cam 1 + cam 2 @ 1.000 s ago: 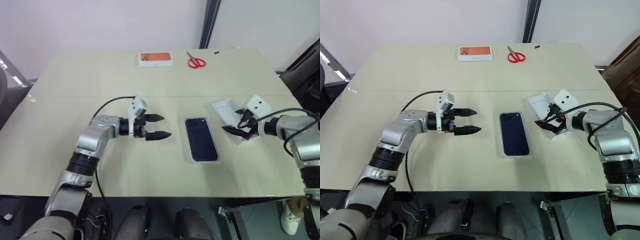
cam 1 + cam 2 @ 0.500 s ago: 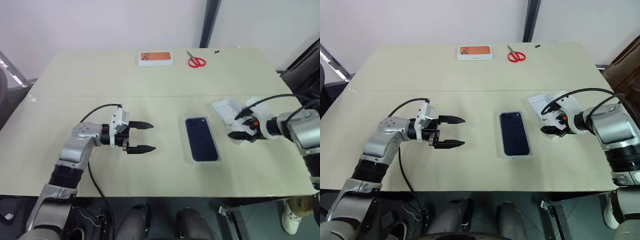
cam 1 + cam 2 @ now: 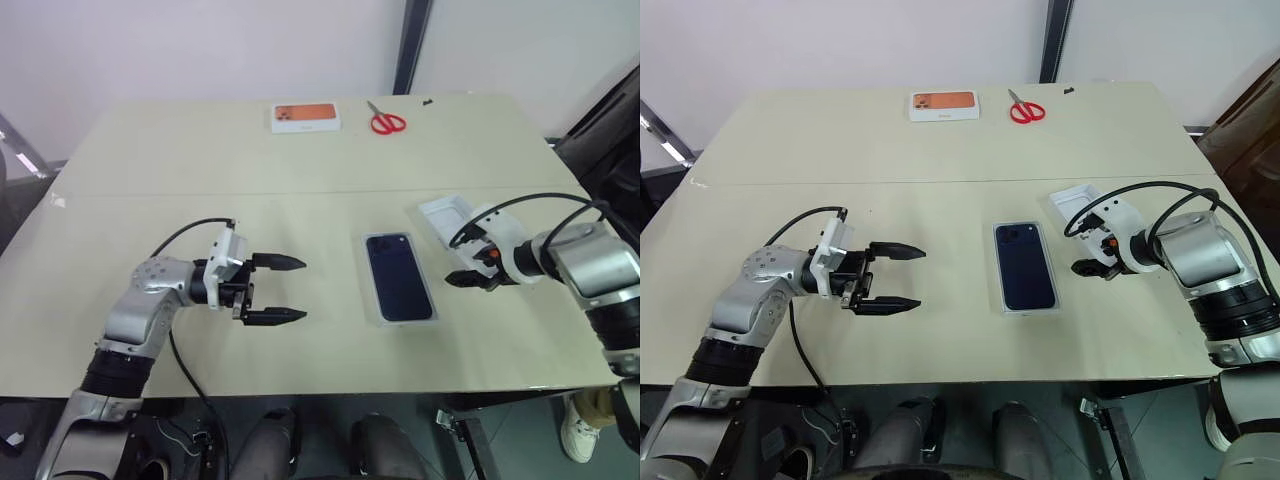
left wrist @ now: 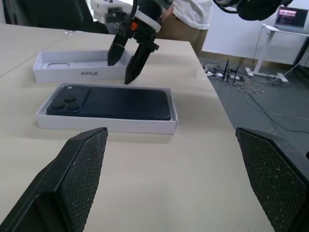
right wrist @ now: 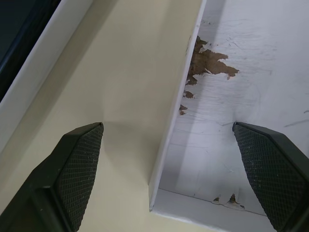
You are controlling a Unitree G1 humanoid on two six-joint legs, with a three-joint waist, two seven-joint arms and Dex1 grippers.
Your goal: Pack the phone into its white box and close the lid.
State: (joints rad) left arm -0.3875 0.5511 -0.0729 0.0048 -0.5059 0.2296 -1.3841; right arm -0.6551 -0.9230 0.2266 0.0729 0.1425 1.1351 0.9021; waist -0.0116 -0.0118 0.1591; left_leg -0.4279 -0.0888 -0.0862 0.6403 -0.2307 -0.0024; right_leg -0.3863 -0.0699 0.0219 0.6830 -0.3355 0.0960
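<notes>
The phone (image 3: 398, 290) lies in the box (image 3: 424, 320). Both grippers, left (image 3: 291, 289) and right (image 5: 169, 159), are wide open, empty; the right straddles the lid's (image 5: 241, 96) wall.

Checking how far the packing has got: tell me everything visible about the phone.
The phone is slim and dark navy, lying flat with its back up; a square camera bump with three lenses sits in one corner. It rests inside the white box, whose thin walls frame it on all sides, near the middle of the table. No lid covers it, and neither tool touches it.
</notes>
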